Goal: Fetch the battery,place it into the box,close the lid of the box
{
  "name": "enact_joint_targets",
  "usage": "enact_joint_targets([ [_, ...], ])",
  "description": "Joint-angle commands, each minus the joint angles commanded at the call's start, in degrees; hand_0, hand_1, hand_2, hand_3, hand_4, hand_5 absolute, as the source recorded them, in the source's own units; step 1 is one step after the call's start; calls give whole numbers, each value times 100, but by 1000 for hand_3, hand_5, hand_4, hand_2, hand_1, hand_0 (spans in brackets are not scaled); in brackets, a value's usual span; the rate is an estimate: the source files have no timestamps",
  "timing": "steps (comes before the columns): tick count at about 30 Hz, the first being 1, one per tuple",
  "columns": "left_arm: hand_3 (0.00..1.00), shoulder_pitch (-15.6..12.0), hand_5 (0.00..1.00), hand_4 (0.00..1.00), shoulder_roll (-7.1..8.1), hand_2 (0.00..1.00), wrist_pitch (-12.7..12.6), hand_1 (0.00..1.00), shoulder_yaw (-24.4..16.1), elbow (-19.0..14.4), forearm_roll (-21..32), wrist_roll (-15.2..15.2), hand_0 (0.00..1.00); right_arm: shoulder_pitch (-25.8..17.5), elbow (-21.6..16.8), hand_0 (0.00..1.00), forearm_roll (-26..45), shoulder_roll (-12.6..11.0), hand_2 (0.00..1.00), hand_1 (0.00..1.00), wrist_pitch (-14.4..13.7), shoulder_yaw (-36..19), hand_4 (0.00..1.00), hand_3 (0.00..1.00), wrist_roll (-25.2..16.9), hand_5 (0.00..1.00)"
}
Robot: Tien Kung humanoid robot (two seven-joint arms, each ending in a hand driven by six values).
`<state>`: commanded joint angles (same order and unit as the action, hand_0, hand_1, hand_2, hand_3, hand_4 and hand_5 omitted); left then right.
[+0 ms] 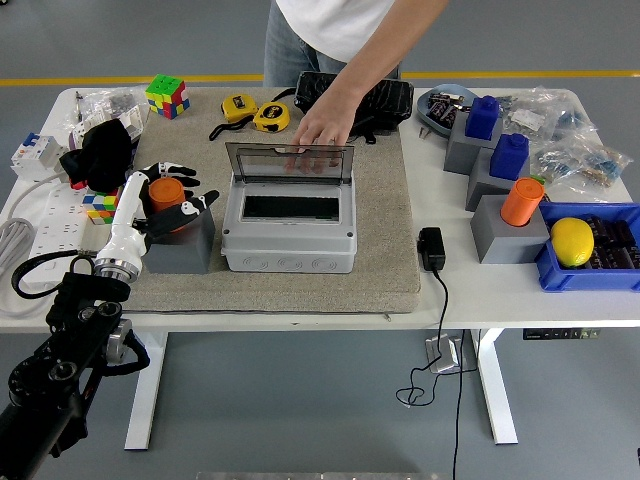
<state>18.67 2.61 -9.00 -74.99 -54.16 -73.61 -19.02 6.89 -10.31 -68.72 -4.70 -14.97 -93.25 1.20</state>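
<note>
Left hand point(168, 197) reaches in from lower left, fingers spread around the orange battery point(165, 196), one on either side; can't tell if they actually grip it. Battery stands upright in a grey holder block point(183, 246) on the beige mat point(385, 250), just left of the box point(289, 230). Box is grey, its clear lid point(289, 163) tilted up at the back; a person's hand point(322, 128) rests on the lid's top edge from the far side. Holder sits close beside the box's left wall.

Clutter left of the hand: black cloth point(98, 152), small cube puzzle point(97, 205), white power strip point(50, 215). Rubik's cube point(167, 95) and yellow tape measures point(256, 113) at the far edge. On the right: blue batteries point(496, 135) and another orange battery point(522, 200) in grey holders, a lemon point(572, 241) in a blue bin point(575, 275), black adapter point(432, 248) by the mat's edge.
</note>
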Motion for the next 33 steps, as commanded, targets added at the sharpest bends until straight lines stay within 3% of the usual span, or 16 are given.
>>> enact_joint_targets([
  [1, 303, -1, 130, 998, 0, 331, -5, 363, 3, -1, 1, 0, 277, 0, 0, 988, 9, 0, 868, 910, 0, 7, 998, 902, -2, 998],
  [12, 263, -14, 117, 998, -8, 296, -73, 321, 45, 8, 31, -6, 258, -9, 0, 989, 1, -6, 868, 911, -4, 1, 998, 902, 2, 998],
  [13, 224, -15, 116, 998, -7, 245, -86, 245, 53, 10, 40, -10, 222, -10, 0, 989, 4, -7, 867, 911, -4, 2, 998, 903, 3, 998],
  [18, 224, -19, 116, 998, -11, 245, -151, 245, 74, 8, 52, -16, 222, -18, 0, 989, -7, -12, 867, 911, -7, -3, 998, 903, 12, 998],
  [19, 148, -24, 98, 998, -12, 142, -172, 93, 73, 13, 36, -11, 114, -21, 0, 990, -3, -13, 867, 913, -9, 0, 998, 903, 12, 998],
  [24, 148, -43, 98, 998, -18, 142, -372, 93, 88, 57, 117, -85, 114, -27, 0, 990, -1, -18, 867, 913, -16, 8, 998, 903, 14, 998],
  [25, 67, -43, 98, 998, -18, 72, -398, 27, 88, 61, 132, -98, 55, -26, 0, 990, 0, -19, 868, 914, -15, 9, 998, 903, 14, 998],
  [33, 26, -35, 97, 998, -23, 42, -630, 2, 88, 70, 355, -219, 27, -20, 0, 990, 5, -16, 867, 914, -10, 19, 998, 903, 16, 998],
])
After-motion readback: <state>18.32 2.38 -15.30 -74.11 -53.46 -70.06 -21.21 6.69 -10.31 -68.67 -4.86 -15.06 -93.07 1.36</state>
